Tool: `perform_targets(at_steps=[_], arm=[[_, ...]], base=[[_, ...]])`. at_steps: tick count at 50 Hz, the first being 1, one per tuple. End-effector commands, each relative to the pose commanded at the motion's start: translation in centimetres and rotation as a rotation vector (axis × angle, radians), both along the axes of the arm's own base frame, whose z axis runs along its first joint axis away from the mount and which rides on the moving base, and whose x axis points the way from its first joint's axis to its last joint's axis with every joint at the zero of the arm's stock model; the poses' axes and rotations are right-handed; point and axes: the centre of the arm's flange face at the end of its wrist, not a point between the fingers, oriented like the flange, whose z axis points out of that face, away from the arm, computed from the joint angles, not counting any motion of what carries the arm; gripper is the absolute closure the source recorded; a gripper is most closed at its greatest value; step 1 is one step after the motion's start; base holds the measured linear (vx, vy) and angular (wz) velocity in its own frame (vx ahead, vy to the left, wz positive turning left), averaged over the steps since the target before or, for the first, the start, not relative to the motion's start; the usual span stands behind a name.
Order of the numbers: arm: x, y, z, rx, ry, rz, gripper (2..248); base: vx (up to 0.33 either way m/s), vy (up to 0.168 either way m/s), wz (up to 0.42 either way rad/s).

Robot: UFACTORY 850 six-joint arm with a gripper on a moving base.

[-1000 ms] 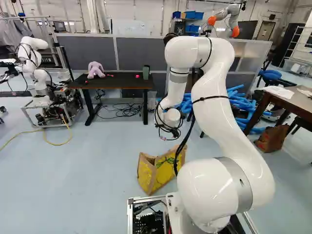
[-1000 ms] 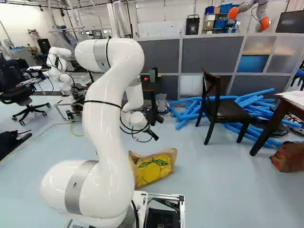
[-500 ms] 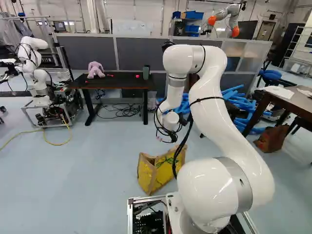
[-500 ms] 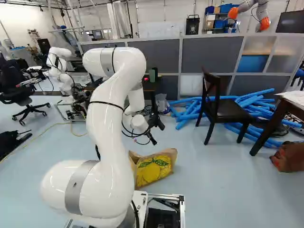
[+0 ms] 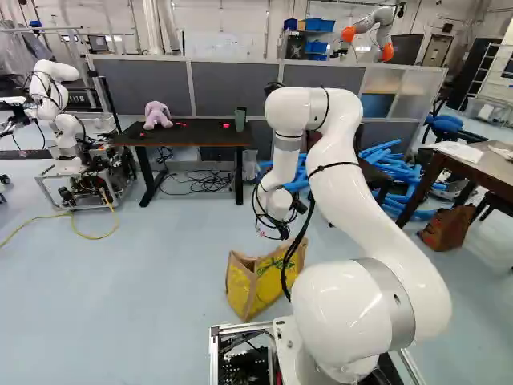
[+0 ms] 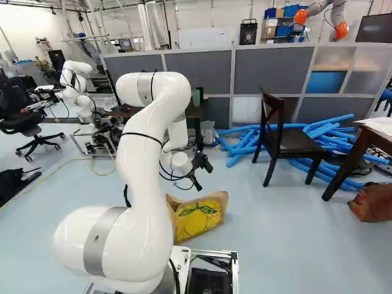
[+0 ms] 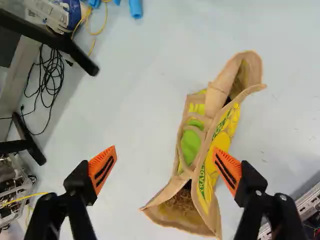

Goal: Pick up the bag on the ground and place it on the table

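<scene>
The gripper hangs above the floor beyond the bag in the right base view, its fingertips hard to make out. In the wrist view the gripper stands wide open, one orange pad over the bag's printed side and the other over floor. Nothing is between the fingers. The yellow and tan bag stands on the floor close ahead of the base. From above, the bag gapes at both ends, with handle loops and something green along its top. A black table stands farther off, bearing a purple plush toy.
A brown wooden table stands at the right of the left base view, a brown bag beside it. A dark chair stands before blue foam tubes. Another robot is at the far left.
Against its base joint, my arm has come lower, and its wrist has shifted slightly right in the right base view. The base and the bag have stayed put.
</scene>
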Motion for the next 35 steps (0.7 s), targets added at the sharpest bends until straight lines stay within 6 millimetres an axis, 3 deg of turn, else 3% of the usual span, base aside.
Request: perform_targets(at_steps=[35], arm=[[0.8, -1.0, -5.6, 0.016, 0.127, -0.022, 3]], base=[[0.0, 0.0, 0.0]])
